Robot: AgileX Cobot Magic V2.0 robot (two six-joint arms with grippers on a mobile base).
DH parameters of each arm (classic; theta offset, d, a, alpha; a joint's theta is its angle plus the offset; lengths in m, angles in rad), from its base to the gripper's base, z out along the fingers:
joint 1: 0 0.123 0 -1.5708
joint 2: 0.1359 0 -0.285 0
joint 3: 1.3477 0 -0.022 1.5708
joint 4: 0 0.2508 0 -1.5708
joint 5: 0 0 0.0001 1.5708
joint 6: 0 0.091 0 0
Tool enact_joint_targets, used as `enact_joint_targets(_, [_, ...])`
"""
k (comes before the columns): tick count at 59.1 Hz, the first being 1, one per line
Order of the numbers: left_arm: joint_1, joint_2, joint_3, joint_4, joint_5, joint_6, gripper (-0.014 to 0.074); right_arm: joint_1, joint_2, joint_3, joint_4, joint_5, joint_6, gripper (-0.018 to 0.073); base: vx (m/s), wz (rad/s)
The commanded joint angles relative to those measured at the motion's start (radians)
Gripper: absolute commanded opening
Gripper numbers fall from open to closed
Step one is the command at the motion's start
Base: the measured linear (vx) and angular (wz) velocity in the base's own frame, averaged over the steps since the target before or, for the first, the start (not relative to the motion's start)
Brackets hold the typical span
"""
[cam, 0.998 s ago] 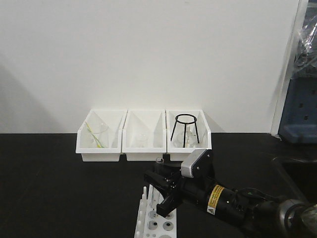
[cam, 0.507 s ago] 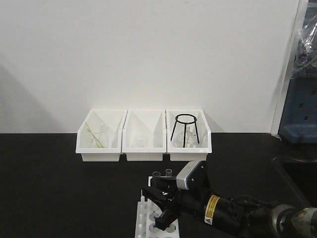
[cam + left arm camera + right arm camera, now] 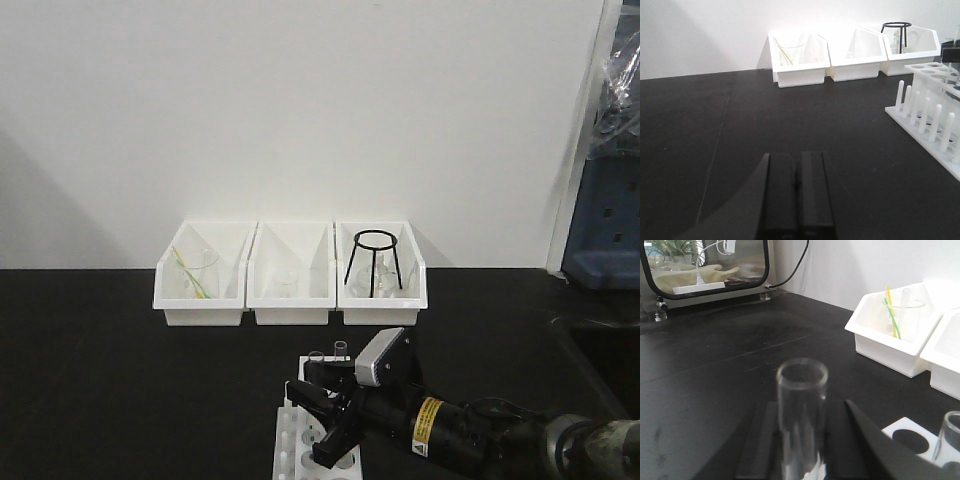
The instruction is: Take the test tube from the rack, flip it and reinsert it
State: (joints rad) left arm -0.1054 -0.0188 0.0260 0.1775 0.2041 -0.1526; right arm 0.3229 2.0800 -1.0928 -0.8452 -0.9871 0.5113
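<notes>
Right pincer (image 3: pixel 802 460): partly open around an upright clear test tube (image 3: pixel 801 410), with a dark finger on each side. The tube's open mouth faces up. Its lower end is blurred, so its depth of seating cannot be judged.

Rack (image 3: pixel 920 132): directly beneath and just ahead of the right pincer. One corner with a round hole shows to the pincer's right in the wrist view, and a second tube (image 3: pixel 950 432) stands there. From the left pincer (image 3: pixel 796 200), the rack lies well ahead and to the right, with its row of upright pegs facing that pincer.

Left pincer: fingers pressed together with nothing between them, low over the bench.

Surface: matte black bench top (image 3: pixel 790 115), with faint scuffs and a straight seam line.

Room: plain white wall (image 3: pixel 300 100) behind the bench. Three white open-front bins (image 3: pixel 292 312) stand side by side against it, beyond the right pincer:
- One holds a glass beaker (image 3: pixel 907 315) with a yellow and a green stick.
- One holds a black ring tripod (image 3: pixel 375 262).

A glass-fronted cabinet (image 3: pixel 705 265) stands far ahead and to the left of the right pincer. A blue unit (image 3: pixel 605 235) stands at the room's edge.
</notes>
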Motion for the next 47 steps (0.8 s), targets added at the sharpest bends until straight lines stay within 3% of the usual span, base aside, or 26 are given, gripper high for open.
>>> enact_joint_targets(1, [0.000, -0.007, -0.004, -0.005, -0.083, -0.010, -0.0007, -0.004, -0.054, -0.026, 0.025, -0.079, -0.006, 0.0414, 0.00, 0.00])
enact_joint_targets(7, [0.000, -0.007, -0.004, -0.005, -0.083, -0.010, -0.0007, -0.004, -0.058, -0.026, 0.026, -0.099, -0.006, 0.0492, 0.00, 0.00])
enact_joint_targets(16, [0.000, -0.007, -0.004, -0.005, -0.083, -0.010, -0.0007, -0.004, -0.128, -0.026, 0.028, -0.108, -0.001, 0.0515, 0.00, 0.00])
enact_joint_targets(22, [0.000, -0.007, -0.004, -0.005, -0.083, -0.010, -0.0007, -0.008, -0.219, -0.026, 0.027, -0.081, 0.035, 0.0473, 0.00, 0.00])
enact_joint_targets(28, [0.000, -0.007, -0.004, -0.005, -0.083, -0.010, -0.0007, -0.025, -0.343, -0.026, -0.021, -0.011, 0.157, 0.0328, 0.00, 0.00])
enact_joint_targets(36, [0.000, -0.007, -0.004, -0.005, -0.083, -0.010, -0.0007, -0.075, -0.518, -0.026, -0.256, 0.079, 0.456, -0.0003, 0.00, 0.00])
enact_joint_targets(47, [0.000, -0.007, -0.004, -0.005, -0.083, -0.010, -0.0007, -0.173, -0.727, -0.026, -0.642, 0.119, 0.787, -0.0013, 0.00, 0.00])
